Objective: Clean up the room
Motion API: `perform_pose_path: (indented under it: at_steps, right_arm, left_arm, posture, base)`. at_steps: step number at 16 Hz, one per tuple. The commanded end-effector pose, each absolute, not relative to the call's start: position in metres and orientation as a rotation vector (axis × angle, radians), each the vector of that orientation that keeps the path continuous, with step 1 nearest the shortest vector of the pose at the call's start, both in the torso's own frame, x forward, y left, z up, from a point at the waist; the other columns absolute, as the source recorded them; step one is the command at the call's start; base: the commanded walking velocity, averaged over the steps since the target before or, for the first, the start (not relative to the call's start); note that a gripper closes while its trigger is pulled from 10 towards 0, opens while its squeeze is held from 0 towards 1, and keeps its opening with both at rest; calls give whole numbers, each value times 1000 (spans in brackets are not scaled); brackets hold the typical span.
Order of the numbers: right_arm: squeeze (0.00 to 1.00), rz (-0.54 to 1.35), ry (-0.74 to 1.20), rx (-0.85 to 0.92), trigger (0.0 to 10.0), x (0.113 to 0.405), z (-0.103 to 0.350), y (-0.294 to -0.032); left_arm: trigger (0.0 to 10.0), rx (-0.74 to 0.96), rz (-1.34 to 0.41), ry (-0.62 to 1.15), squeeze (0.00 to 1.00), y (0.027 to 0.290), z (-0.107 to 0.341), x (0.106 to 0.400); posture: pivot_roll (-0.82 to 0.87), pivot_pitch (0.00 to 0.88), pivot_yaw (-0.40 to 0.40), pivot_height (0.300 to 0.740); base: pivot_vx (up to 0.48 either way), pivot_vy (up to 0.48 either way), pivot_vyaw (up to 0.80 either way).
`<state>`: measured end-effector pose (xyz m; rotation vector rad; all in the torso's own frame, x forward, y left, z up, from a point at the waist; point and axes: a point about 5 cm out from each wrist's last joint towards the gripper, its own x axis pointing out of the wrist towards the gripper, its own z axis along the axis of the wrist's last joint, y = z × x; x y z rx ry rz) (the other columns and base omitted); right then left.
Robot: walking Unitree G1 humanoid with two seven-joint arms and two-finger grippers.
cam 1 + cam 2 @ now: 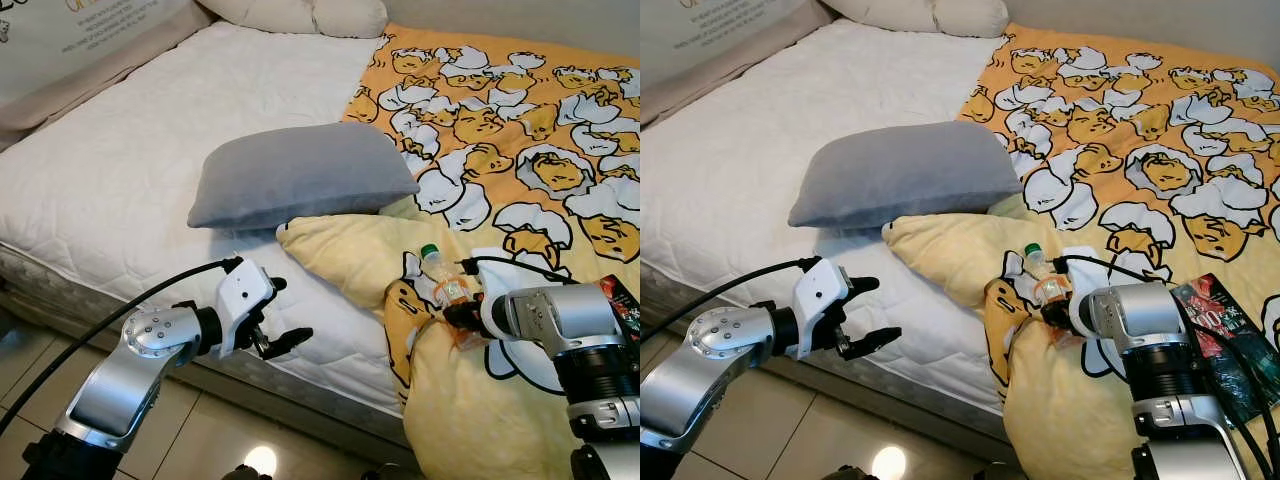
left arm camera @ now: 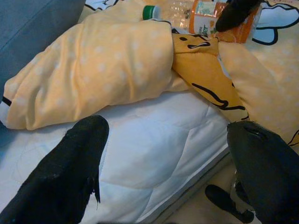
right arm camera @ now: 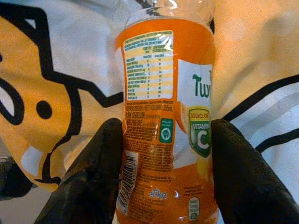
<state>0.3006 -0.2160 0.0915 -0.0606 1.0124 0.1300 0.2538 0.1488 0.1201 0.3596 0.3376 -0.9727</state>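
Note:
A clear plastic bottle [image 1: 443, 277] with a green cap and an orange label lies on the rumpled yellow blanket [image 1: 350, 250] at the near edge of the bed. My right gripper [image 1: 463, 313] is shut on its lower body. In the right wrist view both black fingers [image 3: 88, 172] press the sides of the orange label [image 3: 163, 93]. My left gripper [image 1: 288, 315] hovers open over the mattress edge, left of the bottle and below the grey pillow [image 1: 300, 175]. Nothing is between its fingers [image 2: 70, 172].
The white mattress [image 1: 130, 170] stretches to the left. An orange cartoon-print cover [image 1: 520, 120] spreads over the right side. A red and black packet [image 1: 1215, 325] lies by my right arm. White pillows [image 1: 300, 12] sit at the head. Tiled floor [image 1: 190, 430] runs below the bed edge.

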Motion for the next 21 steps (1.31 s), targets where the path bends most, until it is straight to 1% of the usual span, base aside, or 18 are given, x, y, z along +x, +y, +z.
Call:
perform_pose_path:
  at_steps: [1,5,6,7,8,9,10,11,12,13,14,15,16,18,19,21]
  right_arm:
    - [0,115,968,-52,0,303,106,-219]
    - [0,111,830,-2,0,302,143,-223]
    - [0,122,807,-4,1255,302,151,-223]
    - [0,138,753,-2,2196,302,160,-222]
    - [0,188,591,53,3608,304,177,-215]
    - [0,210,491,65,4784,305,183,-211]
    - [0,244,354,-10,10000,302,185,-202]
    - [0,274,314,4,10000,297,179,-190]
    - [0,317,302,77,10000,291,175,-178]
    - [0,366,266,48,10000,282,171,-161]
    - [0,396,242,64,10000,274,166,-150]
    - [0,410,228,76,10000,269,162,-144]
    - [0,417,215,125,10000,259,153,-137]
    - [0,391,209,170,10000,247,147,-137]
    - [0,354,205,164,10000,241,142,-137]
    - [0,336,199,141,10000,237,142,-138]
  left_arm:
    - [10000,365,-979,342,0,151,122,251]
    - [10000,354,-988,336,0,150,125,247]
    - [10000,351,-990,335,0,149,126,246]
    - [10000,348,-992,333,0,149,126,246]
    - [10000,317,-974,321,0,148,128,243]
    - [10000,295,-953,309,0,148,129,242]
    - [10000,245,-876,266,0,148,130,241]
    - [10000,209,-776,222,0,146,131,240]
    - [10000,189,-688,195,0,144,132,240]
    - [10000,221,-570,165,0,146,133,241]
    - [10000,225,-503,151,0,147,135,241]
    - [10000,210,-466,152,0,148,136,241]
    - [10000,178,-409,139,0,146,137,239]
    - [10000,125,-335,145,0,140,134,233]
    - [10000,143,-299,154,0,140,126,230]
    - [10000,148,-269,156,0,144,122,226]
  posture:
    - [-76,72,9,740]
    - [-79,76,13,740]
    - [-82,79,17,740]
    - [-83,80,20,740]
    - [-89,77,29,740]
    - [-92,74,32,740]
    - [-94,56,41,740]
    - [-94,44,47,740]
    - [-95,34,59,740]
    - [-98,27,71,740]
    - [-101,20,76,740]
    - [-99,19,76,740]
    - [-98,17,74,740]
    - [-111,28,78,740]
    - [-130,58,80,740]
    - [-146,54,81,740]
  base:
    - [0,0,0]
    - [0,0,0]
    - [0,0,0]
    - [0,0,0]
    - [0,0,0]
    - [0,0,0]
    - [0,0,0]
    - [0,0,0]
    - [0,0,0]
    - [0,0,0]
    - [0,0,800]
    - [0,0,800]
    - [0,0,800]
    - [0,0,800]
    - [0,0,800]
    - [0,0,800]
